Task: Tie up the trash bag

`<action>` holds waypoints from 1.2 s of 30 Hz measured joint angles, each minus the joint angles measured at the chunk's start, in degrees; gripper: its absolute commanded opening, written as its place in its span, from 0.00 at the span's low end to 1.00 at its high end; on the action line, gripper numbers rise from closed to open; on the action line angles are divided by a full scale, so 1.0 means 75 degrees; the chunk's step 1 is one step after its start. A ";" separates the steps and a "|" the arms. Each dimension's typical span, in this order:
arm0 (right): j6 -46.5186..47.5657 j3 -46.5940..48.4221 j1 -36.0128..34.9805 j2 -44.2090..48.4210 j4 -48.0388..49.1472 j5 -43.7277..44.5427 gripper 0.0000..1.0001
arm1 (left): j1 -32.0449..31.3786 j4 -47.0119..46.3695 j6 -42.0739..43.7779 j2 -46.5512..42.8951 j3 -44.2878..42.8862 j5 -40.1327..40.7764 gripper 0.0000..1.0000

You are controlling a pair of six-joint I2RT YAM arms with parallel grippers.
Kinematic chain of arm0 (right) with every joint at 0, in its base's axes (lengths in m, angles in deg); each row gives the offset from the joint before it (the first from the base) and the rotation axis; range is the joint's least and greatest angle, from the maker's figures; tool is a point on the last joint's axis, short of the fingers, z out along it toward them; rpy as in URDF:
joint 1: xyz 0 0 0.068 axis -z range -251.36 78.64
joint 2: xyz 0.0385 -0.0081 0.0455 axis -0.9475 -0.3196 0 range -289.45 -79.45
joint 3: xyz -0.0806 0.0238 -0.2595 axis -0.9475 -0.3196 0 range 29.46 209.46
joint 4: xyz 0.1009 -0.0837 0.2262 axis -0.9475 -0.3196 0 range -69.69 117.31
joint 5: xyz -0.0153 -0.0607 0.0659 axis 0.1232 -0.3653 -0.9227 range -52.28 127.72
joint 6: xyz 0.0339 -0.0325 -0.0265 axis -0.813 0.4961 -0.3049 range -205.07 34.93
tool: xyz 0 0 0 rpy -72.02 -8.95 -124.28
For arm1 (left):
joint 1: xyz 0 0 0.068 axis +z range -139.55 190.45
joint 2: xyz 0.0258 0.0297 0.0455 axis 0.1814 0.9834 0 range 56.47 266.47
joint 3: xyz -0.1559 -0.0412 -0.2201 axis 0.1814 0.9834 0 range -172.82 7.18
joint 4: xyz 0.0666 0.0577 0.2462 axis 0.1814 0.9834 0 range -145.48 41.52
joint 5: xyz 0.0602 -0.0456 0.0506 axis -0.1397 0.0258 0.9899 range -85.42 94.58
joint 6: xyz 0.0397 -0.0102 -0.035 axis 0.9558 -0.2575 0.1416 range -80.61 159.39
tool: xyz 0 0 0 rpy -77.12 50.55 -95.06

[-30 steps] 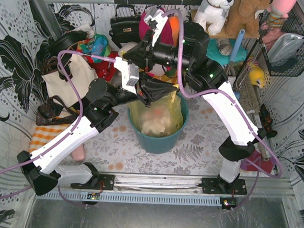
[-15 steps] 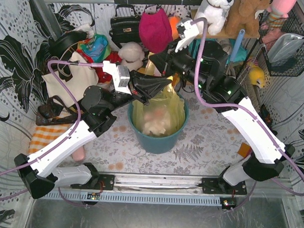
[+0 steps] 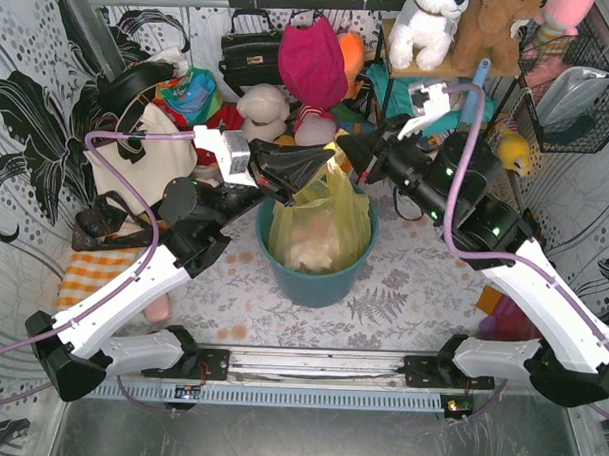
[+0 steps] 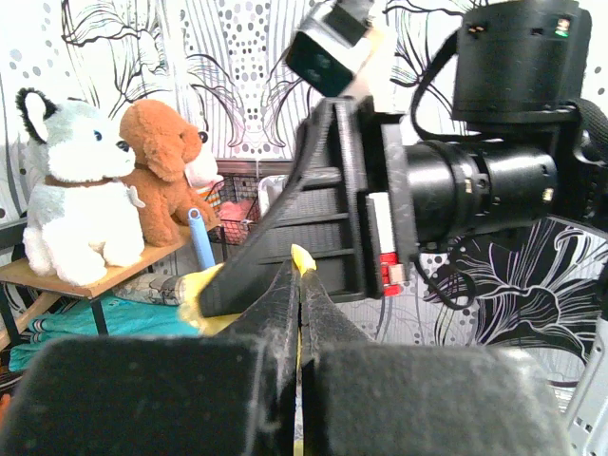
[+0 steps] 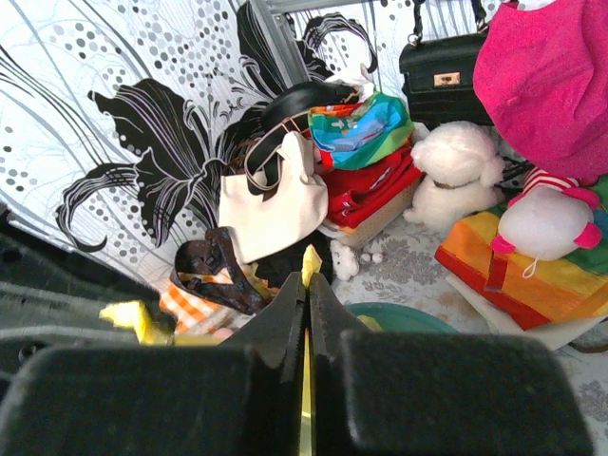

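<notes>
Yellow-green film: trash bag [image 3: 320, 219] sits in teal bin [image 3: 317, 287], top drawn up to peak above rim. We see left gripper [image 3: 320, 169] and right gripper [image 3: 349, 156] meeting nearly tip to tip over peak, bag hanging straight below both, long axis vertical. We judge neither arm nearer. Wrist views add what top view hides: yellow sliver clamped between closed fingers [image 4: 280, 304], same on right [image 5: 285, 318]. Only top view shows bag body.

trash bag [image 3: 320, 221] in bin [image 3: 314, 285] | left tool [image 4: 298, 271], right tool [image 5: 306, 285] above it | tote [image 3: 137, 167] left
</notes>
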 measured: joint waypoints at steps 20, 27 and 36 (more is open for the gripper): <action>-0.0880 -0.3882 0.0000 0.2454 0.2477 -0.0976 0.00 | 0.0003 -0.0058 0.0052 -0.0026 0.0216 0.0577 0.00; -0.1314 -0.3891 0.0003 0.2506 0.2328 -0.1300 0.00 | 0.0023 -0.0055 0.0055 -0.0026 0.0216 0.0659 0.00; -0.1682 -0.3917 0.0003 0.2664 0.2142 -0.1754 0.00 | 0.0032 -0.0050 0.0082 -0.0026 0.0236 0.0755 0.00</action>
